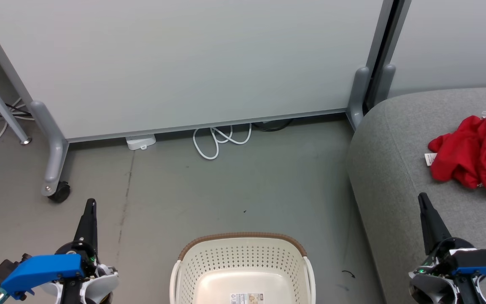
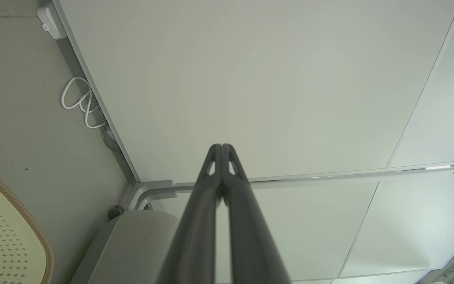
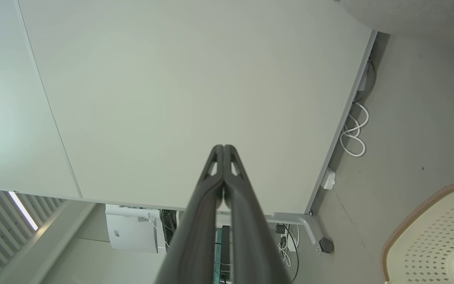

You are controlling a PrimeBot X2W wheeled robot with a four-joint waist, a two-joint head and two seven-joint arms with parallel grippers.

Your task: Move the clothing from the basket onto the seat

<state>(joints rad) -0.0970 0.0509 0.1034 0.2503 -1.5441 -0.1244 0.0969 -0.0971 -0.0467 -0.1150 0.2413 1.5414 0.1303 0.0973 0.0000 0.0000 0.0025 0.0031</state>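
At about eight o'clock in the head view, our left gripper (image 1: 91,205) rests low beside the basket rather than over it. Its two dark fingers (image 2: 207,193) are pressed together on nothing, as the left wrist view makes plain. We judge it idles there because nothing remains to lift.

At six o'clock the basket (image 1: 243,237) stands on the floor. What we see of its bottom is bare except for the label sticker (image 1: 249,298), though its near part is cut off by the frame edge.

Toward three o'clock the seat (image 1: 395,169) carries the clothing (image 1: 471,154), a crumpled red heap with white trim. It lies well in from the cushion's rounded edge, so it should not slide off. We cannot tell whether it is one piece or two.

At four o'clock our right gripper (image 1: 422,198) is likewise closed and empty, just short of the heap. We judge the task done or nearly so.
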